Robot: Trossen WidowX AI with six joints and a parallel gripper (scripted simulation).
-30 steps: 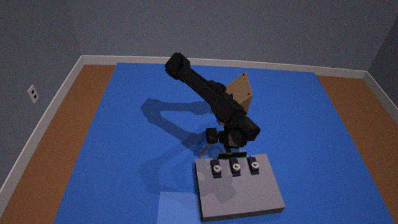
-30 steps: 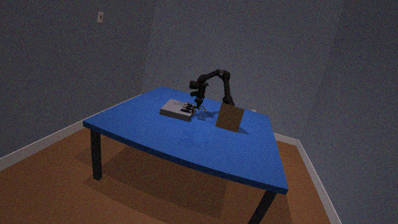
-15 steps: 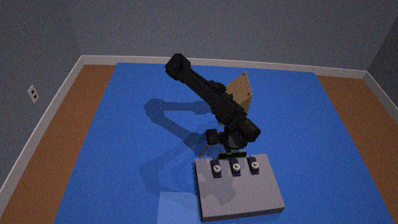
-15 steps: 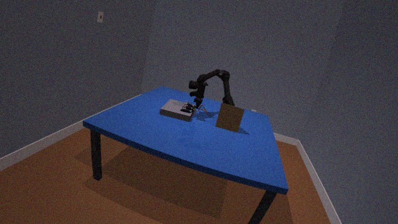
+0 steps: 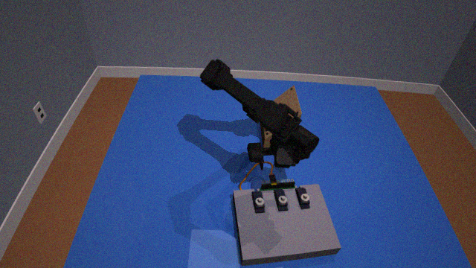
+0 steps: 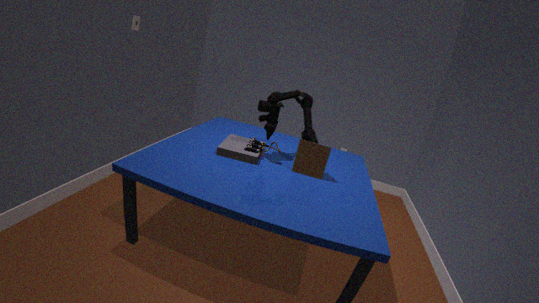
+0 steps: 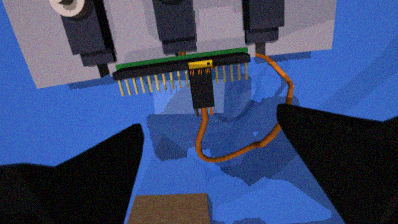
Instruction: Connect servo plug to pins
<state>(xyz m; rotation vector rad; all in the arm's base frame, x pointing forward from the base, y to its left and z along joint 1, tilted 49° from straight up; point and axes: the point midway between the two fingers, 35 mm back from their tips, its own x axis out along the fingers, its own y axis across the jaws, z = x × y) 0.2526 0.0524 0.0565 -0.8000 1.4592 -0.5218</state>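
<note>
The black plug (image 7: 202, 92) (image 5: 273, 178) sits on the pin row, square to it, with its front against or very near the black header (image 7: 150, 70) under the yellow band (image 7: 197, 65). The band's dot is at its right end in the wrist view. Which wire lies on the dot's side is too small to tell surely. The orange lead (image 7: 212, 159) (image 5: 248, 173) loops back to the holder (image 7: 135, 30) (image 5: 297, 231) (image 6: 229, 145). The visible pins (image 7: 143, 85) beside the plug look straight. My gripper (image 7: 210, 120) (image 5: 274, 165) (image 6: 268, 138) is open and empty, its fingers back from and wide of the plug.
Three dark servos (image 5: 259, 201) (image 5: 282, 199) (image 5: 304, 197) with white hubs sit along the holder's pin edge. A brown board (image 5: 291, 100) (image 6: 312, 160) (image 7: 170, 210) stands behind the gripper. The lead's loop passes close to the right finger in the wrist view.
</note>
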